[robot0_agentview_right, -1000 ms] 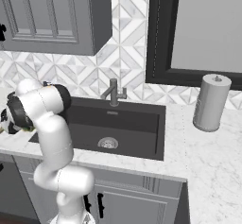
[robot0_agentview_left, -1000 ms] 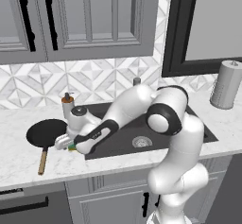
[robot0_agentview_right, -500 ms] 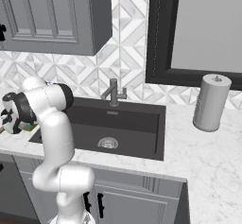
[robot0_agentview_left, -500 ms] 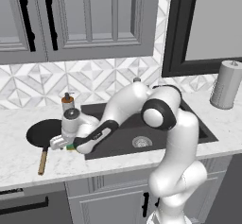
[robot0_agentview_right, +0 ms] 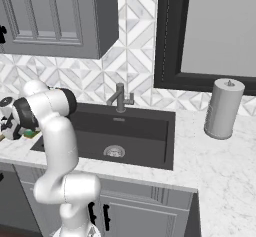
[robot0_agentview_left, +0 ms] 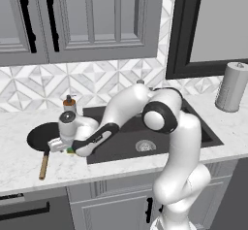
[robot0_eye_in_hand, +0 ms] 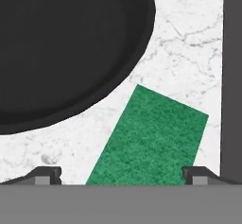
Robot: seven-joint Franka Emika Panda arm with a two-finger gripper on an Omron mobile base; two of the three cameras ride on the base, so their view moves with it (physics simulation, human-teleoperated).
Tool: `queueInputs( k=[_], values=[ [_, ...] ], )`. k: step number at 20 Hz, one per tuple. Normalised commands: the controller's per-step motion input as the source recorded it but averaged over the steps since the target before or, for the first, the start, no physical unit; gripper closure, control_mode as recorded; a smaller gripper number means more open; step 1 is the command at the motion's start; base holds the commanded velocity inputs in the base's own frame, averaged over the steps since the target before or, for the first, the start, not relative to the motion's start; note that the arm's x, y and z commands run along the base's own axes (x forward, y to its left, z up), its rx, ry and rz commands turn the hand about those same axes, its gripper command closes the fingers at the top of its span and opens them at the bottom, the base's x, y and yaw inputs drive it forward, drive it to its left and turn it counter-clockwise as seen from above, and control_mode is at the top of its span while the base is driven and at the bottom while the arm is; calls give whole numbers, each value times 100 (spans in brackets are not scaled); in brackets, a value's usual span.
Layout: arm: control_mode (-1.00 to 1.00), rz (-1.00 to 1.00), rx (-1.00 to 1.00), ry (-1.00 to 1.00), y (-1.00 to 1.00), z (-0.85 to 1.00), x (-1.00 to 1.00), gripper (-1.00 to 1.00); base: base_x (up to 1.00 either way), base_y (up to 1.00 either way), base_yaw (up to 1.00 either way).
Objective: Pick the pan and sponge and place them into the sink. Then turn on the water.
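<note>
The black pan lies on the marble counter left of the sink, its wooden handle pointing toward the front edge. In the hand view the pan sits at the upper left and the green sponge lies just beside its rim, near the sink's dark edge. My gripper is open, low over the sponge, with one fingertip on each side of it. From the base my gripper hides most of the sponge. No water falls from the faucet.
A soap bottle stands behind the pan at the sink's left corner. A paper towel roll is on the counter right of the sink. Dark cabinets hang above the counter.
The hand has shifted slightly left along the counter, staying just over the sponge beside the pan. Pan and sponge have not moved.
</note>
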Motion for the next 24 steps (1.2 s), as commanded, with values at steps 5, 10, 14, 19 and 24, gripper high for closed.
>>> queueInputs(
  k=[5,10,14,19,24],
  values=[
    [-100,-8,-1,0,-1,-25,11,-100,0,0,0],
    [-100,-6,-3,0,-33,-30,0,-100,0,0,0],
    [-100,-6,-2,0,-33,-31,0,-100,0,0,0],
    [-100,-2,0,1,-13,-38,6,-100,0,0,0],
    [-100,0,0,3,-2,-50,3,-100,0,0,0]
  ],
)
